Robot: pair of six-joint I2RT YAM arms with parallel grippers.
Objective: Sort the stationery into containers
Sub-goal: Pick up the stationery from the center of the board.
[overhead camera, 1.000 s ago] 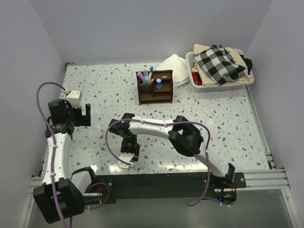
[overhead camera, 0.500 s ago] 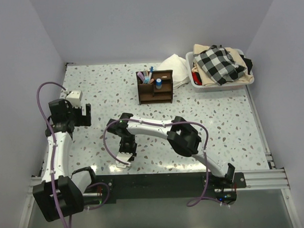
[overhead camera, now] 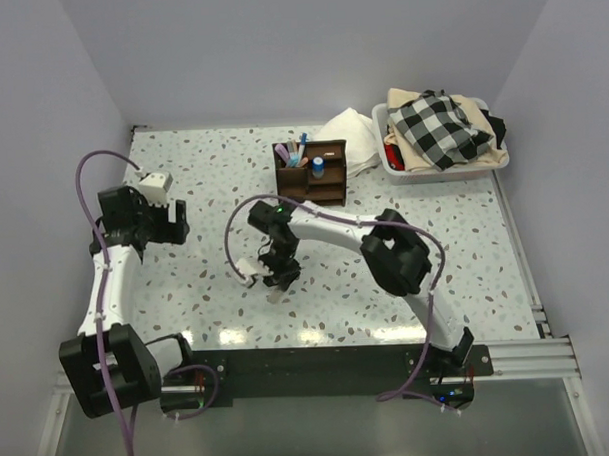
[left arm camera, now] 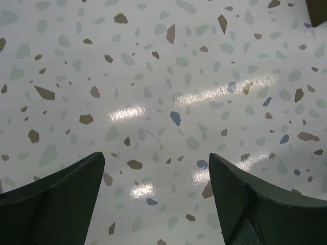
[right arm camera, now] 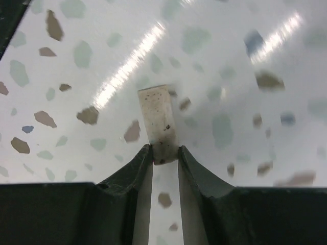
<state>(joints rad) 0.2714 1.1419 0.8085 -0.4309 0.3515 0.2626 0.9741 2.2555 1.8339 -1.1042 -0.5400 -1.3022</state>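
Note:
My right gripper (right arm camera: 164, 153) is shut on the stubby beige piece (right arm camera: 158, 122), which sticks out past the fingertips above the speckled table; in the top view that gripper (overhead camera: 273, 281) hangs in front of the dark brown wooden organizer (overhead camera: 311, 176). The organizer stands at the back middle with several pens and markers (overhead camera: 298, 151) upright in its compartments and a blue-capped one (overhead camera: 318, 166) beside them. My left gripper (left arm camera: 156, 176) is open and empty over bare table, at the left in the top view (overhead camera: 170, 225).
A white plastic bin (overhead camera: 438, 168) with checkered cloth stands at the back right. A white cloth (overhead camera: 351, 136) lies behind the organizer. Walls close in on the left, back and right. A dark rail (overhead camera: 319, 363) runs along the near edge.
My right gripper has moved from near the front edge back and slightly right toward the organizer, and closed on the beige piece. My left arm shifted slightly back.

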